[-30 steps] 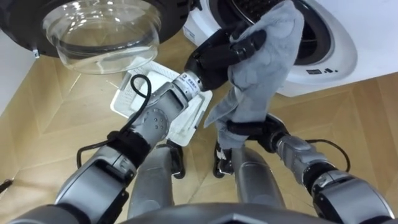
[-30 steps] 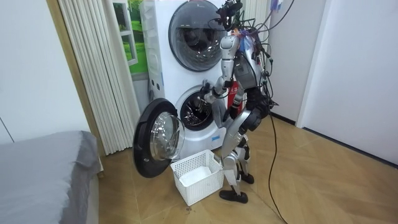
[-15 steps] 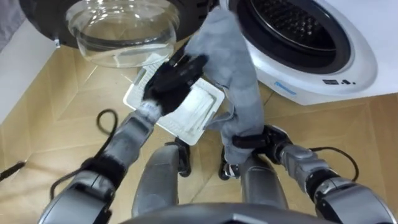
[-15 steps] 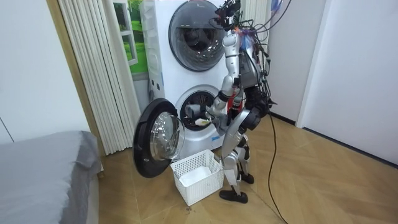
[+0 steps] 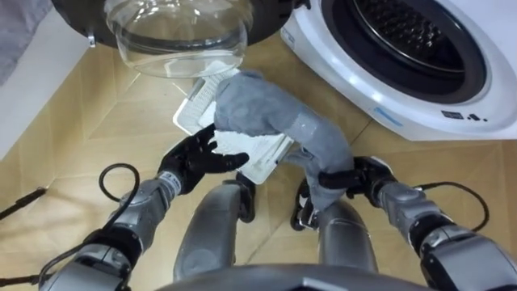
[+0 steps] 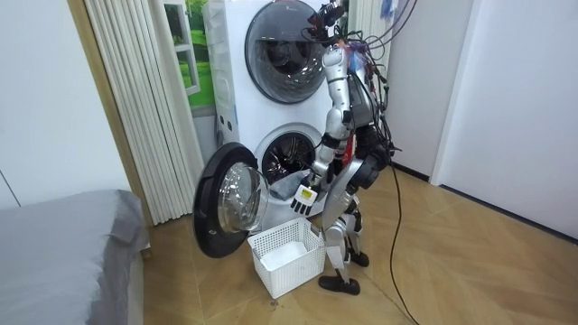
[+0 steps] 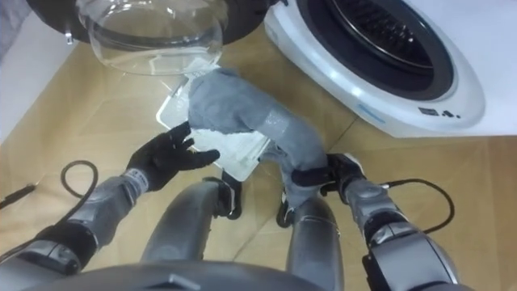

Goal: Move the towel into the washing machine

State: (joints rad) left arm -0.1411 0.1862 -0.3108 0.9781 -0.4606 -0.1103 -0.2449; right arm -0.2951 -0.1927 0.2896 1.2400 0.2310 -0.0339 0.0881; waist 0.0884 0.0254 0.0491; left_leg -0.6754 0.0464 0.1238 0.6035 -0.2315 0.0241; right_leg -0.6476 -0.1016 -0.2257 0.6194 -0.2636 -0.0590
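Observation:
A grey towel [image 5: 271, 121] arcs up in the air in front of the washing machine [image 5: 380, 77], whose open drum [image 5: 416, 36] is at the upper right. Its lower end is bunched in my right hand [image 5: 349, 178], whose fingers curl round it just above my right knee. The free end droops left over the white basket [image 5: 262, 153]. My left hand [image 5: 198, 158] is open below that end, fingers spread, apart from the cloth. In the room view I stand facing the lower machine [image 6: 284, 153], with the left hand [image 6: 305, 200] lowered and the towel [image 6: 287, 185] in front of the opening.
The round glass door [image 5: 182, 36] stands swung open at the upper left. The basket [image 6: 287, 257] sits on the wooden floor between the door and my feet. A second machine [image 6: 280, 50] is stacked above, and a bed [image 6: 63, 244] is at the room view's left.
My left hand let go of the towel, opened and dropped down to the left. The towel's top flopped away from the drum and over towards the basket. The right hand kept its hold.

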